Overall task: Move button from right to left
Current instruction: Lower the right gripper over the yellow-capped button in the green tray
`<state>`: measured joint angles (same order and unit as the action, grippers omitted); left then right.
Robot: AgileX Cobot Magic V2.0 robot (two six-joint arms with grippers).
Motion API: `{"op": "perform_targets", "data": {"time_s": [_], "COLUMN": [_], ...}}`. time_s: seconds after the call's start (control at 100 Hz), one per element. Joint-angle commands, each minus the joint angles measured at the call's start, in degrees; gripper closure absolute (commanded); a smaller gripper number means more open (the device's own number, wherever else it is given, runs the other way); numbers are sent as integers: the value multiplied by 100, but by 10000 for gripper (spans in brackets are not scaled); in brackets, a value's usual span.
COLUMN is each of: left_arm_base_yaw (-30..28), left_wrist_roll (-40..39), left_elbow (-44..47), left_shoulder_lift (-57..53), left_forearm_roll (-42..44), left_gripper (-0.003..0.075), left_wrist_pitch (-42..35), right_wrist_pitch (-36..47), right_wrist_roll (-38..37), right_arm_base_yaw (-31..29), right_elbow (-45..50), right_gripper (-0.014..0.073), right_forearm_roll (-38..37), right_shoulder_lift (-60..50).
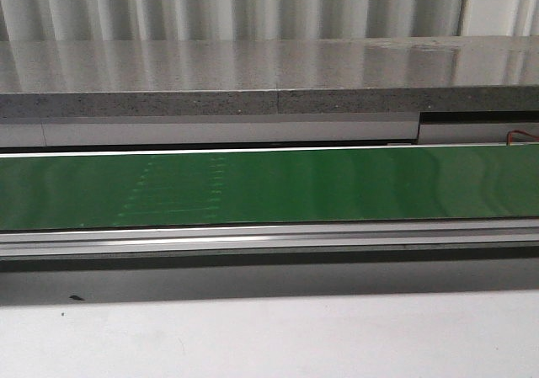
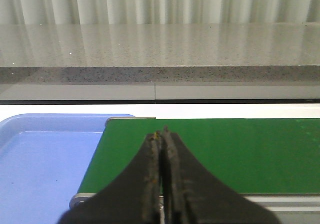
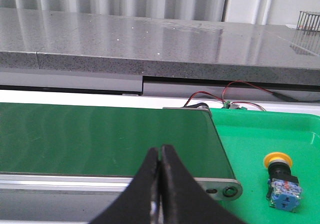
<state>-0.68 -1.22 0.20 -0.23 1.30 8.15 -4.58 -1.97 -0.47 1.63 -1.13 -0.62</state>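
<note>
- Left end effector: nearest item in the left wrist view; dark fingers pressed together, nothing between them. It hangs over the left end of the belt.
- Right end effector: nearest item in the right wrist view; fingers pressed together, holding nothing. It hangs over the right end of the belt, the button off to one side and apart from it.
- Table: pale surface along the near edge of the front view, carrying the conveyor frame.
- Belt: long green band in a metal frame, running across the whole front view. No arm shows in that view.
- Blue tray: sits just beside the left end of the belt; likely the drop-off spot.
- Green tray: sits just beside the right end of the belt, with red wires behind its far edge.
- Button: lies in the green tray, well clear of the belt roller; yellow cap toward the far side, black collar in the middle, blue-and-clear block nearest.
- Handling, as judged: light, rigid plastic; the rounded cap looks slippery and the piece may roll. The flat-sided block or the collar offers the surest hold, fingers spread first.
- Grey stone ledge: farthest, behind the belt.
</note>
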Motion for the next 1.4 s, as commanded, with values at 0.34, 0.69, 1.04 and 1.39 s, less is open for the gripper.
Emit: {"op": "perform_targets", "data": {"time_s": [0.34, 0.69, 1.04, 1.39], "left_arm_base_yaw": [-4, -4, -4, -4], "left_wrist_roll": [10, 10, 10, 10], "left_elbow": [224, 224, 224, 224], "left_shoulder_lift": [-191, -191, -191, -191], "left_forearm_roll": [-37, -37, -37, -37], "left_gripper": [741, 741, 741, 741], "left_wrist_pitch": [-437, -437, -437, -437], "right_wrist_pitch": [458, -324, -2683, -4306], "right_wrist_roll": [-2, -2, -2, -2], "right_arm_base_yaw": [11, 11, 11, 11], "right_elbow": [-125, -827, -2761, -4038], "right_gripper": [662, 662, 662, 602], "right_forearm_roll": [-4, -9, -66, -66], "right_shoulder_lift": [-109, 41, 1796, 3920]}}
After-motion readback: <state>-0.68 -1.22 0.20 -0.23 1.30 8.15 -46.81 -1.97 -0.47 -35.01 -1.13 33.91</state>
